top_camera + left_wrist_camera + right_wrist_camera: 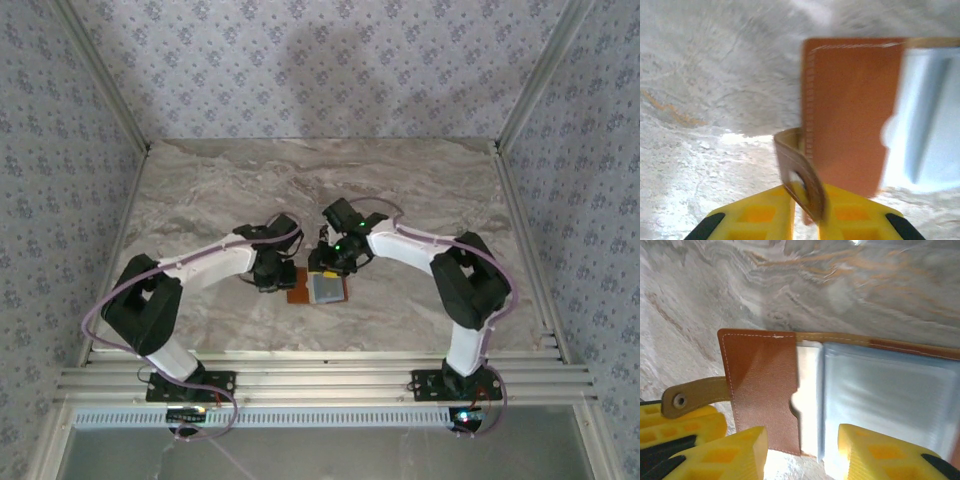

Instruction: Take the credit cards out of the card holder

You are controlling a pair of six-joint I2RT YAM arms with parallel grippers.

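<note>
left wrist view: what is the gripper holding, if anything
The left gripper holds nothing; the small flat brown leather card holder's snap strap tab is loose by its fingers.

The top external camera sits high above and behind the arm bases, tilted down and forward. It takes in the whole table (200,200) from near edge to far wall, and the card holder (318,288) is small at its centre. The left wrist camera looks steeply down past the left gripper (807,202) (yellow fingers at the bottom edge), so close that the holder blurs. The right wrist camera looks down past the right gripper (802,440), about as near, with marble beyond. Both wrist views share the holder's brown left flap and its strap (697,392); all three views share the holder.
</note>
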